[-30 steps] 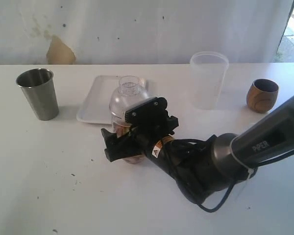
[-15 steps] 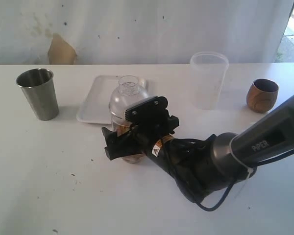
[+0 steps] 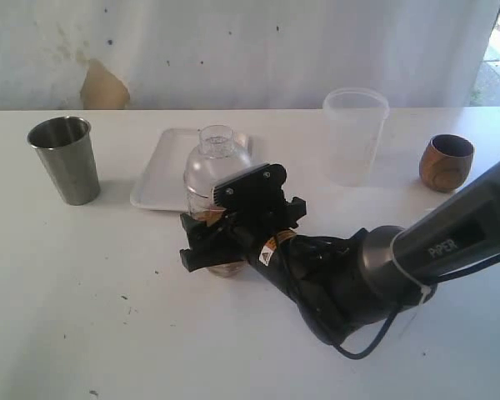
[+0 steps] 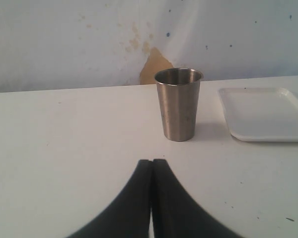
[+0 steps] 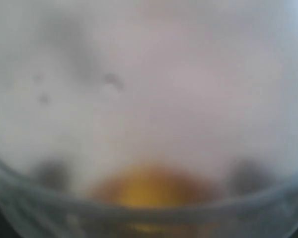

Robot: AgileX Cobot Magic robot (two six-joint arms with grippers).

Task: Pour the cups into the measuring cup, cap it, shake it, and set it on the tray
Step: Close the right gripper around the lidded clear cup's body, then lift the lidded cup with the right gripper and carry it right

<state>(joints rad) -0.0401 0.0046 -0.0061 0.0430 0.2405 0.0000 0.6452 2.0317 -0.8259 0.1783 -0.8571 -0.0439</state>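
The clear measuring cup (image 3: pixel 198 205) stands just in front of the white tray (image 3: pixel 161 185), with brown contents low inside and a clear dome lid (image 3: pixel 218 158) on top. My right gripper (image 3: pixel 202 243) reaches across from the right, its black fingers closed round the cup's lower body. The right wrist view is filled by the blurred measuring cup (image 5: pixel 149 99). The steel tumbler (image 3: pixel 67 158) stands upright at the far left. The wooden cup (image 3: pixel 447 162) sits at the far right. My left gripper (image 4: pixel 152 161) is shut on nothing, with the steel tumbler (image 4: pixel 178 104) ahead of it.
A frosted translucent container (image 3: pixel 354 137) stands behind and right of the right arm. In the left wrist view a corner of the tray (image 4: pixel 260 115) lies beside the tumbler. A wall with a brown patch (image 3: pixel 102 87) backs the table.
The right gripper's fingers have drawn in round the measuring cup, and the cup with its lid has shifted slightly left.
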